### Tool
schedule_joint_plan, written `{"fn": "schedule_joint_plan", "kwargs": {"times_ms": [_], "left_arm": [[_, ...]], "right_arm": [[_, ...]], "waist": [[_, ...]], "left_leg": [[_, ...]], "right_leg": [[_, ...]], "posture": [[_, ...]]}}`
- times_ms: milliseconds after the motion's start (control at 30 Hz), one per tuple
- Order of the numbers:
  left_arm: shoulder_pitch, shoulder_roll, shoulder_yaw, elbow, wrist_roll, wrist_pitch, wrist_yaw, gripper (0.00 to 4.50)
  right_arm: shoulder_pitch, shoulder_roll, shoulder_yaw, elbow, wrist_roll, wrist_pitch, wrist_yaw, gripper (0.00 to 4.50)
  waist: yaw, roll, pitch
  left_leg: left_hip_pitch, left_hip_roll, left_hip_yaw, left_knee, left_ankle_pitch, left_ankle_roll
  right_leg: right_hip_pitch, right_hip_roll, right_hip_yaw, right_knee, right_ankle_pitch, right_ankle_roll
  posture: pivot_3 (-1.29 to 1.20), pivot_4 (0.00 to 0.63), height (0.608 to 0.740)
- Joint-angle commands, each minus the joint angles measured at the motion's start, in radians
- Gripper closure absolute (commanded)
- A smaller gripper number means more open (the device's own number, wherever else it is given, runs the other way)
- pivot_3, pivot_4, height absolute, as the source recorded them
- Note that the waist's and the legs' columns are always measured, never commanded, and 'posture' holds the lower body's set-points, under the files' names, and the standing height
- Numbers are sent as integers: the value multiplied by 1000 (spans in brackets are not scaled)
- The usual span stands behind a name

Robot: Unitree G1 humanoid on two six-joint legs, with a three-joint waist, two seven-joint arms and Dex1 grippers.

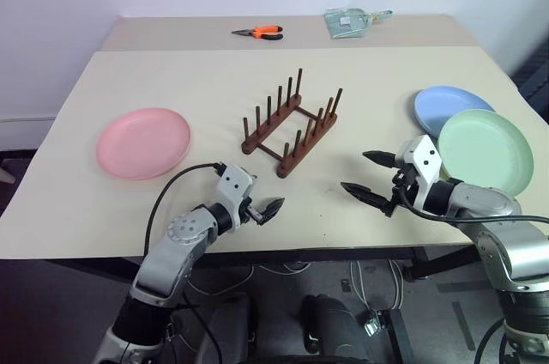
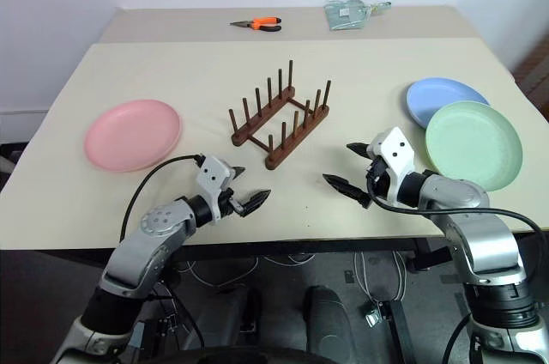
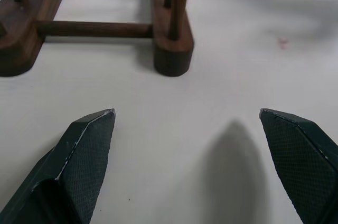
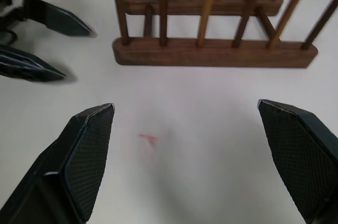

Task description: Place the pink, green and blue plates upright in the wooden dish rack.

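Note:
The wooden dish rack (image 1: 290,124) stands empty in the middle of the table, its pegs upright. A pink plate (image 1: 143,142) lies flat to its left. At the right, a green plate (image 1: 485,149) lies flat and overlaps the near edge of a blue plate (image 1: 446,105). My left gripper (image 1: 266,209) hovers open near the table's front edge, short of the rack's near end (image 3: 171,55). Just left of the green plate, my right gripper (image 1: 356,171) is open and empty, pointing toward the rack (image 4: 211,52).
Orange-handled pliers (image 1: 260,33) and a translucent green dustpan (image 1: 352,21) lie on the far table section. A small pink mark (image 4: 149,138) is on the tabletop between the grippers. The table's front edge runs just under both arms.

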Motion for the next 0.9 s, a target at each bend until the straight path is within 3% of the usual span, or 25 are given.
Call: {"fn": "schedule_joint_plan", "kwargs": {"times_ms": [33,267,367,567,667,900], "left_arm": [[-80,-39,-26,94,55,-47,31,0],[-265,-168,-102,374,125,-103,28,0],[-299,-215,-97,438,129,-120,31,863],[-312,-217,-102,453,145,-159,-9,3698],[-342,-182,-123,499,169,-240,-82,3708],[-470,-98,-148,664,108,-475,-462,3708]], "right_arm": [[15,6,-7,-75,18,25,-29,54],[-10,12,19,-60,-12,17,-60,54],[-8,4,18,-48,-28,0,-58,0],[37,-9,-21,-31,-49,-42,-57,0],[75,-20,-47,-26,-55,-60,-52,0],[174,-91,-97,-34,-29,-45,25,0]], "waist": [[3,0,0],[10,-1,0],[22,-1,0],[26,-1,-1],[26,-1,-1],[23,-1,0]], "left_leg": [[0,0,0,0,0,0],[0,-1,0,1,0,1],[0,-1,0,2,0,1],[0,-1,0,2,0,1],[0,-1,0,2,0,1],[0,0,0,2,0,1]], "right_leg": [[0,0,0,0,0,0],[1,1,-1,0,2,3],[1,2,-1,0,2,4],[2,4,-1,0,2,4],[2,4,-1,0,2,4],[2,5,-2,-1,1,3]], "posture": [[0,150,740],[0,150,740],[0,150,740],[0,150,740],[0,150,740],[0,150,740]]}}
